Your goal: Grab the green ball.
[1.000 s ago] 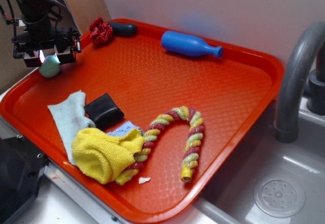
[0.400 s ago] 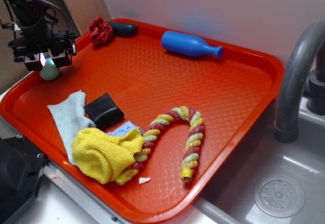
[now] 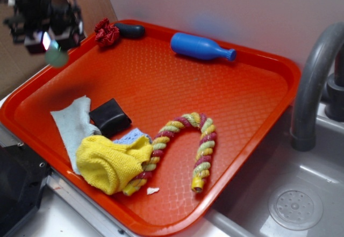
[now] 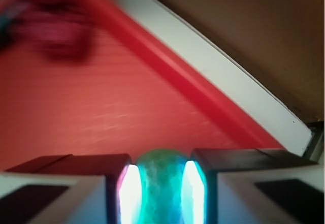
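Wrist view: the gripper (image 4: 161, 183) has its two fingers (image 4: 118, 181) clamped on either side of the green ball (image 4: 161, 181). Exterior view: gripper (image 3: 52, 51) and ball (image 3: 56, 58) hang, blurred, above the orange tray (image 3: 279, 76) at its far-left rim, near the red lump (image 3: 106, 33).
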Motion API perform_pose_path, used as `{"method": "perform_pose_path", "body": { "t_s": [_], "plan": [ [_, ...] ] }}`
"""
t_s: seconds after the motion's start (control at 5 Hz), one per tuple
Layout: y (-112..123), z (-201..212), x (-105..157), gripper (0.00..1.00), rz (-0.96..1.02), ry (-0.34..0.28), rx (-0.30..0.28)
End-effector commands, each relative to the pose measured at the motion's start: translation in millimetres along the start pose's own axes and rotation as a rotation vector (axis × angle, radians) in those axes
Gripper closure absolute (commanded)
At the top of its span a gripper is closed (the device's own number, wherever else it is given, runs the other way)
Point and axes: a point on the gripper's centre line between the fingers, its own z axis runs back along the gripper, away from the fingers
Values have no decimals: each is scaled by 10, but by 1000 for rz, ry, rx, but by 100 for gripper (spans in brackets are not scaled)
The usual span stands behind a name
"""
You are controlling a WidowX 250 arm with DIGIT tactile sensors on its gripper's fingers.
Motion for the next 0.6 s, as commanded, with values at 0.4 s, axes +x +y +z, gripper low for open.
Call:
{"method": "perform_pose_path", "body": {
  "t_s": [0.4],
  "plan": [
    [-917, 1106, -117, 100, -304, -61, -29]
  ]
}}
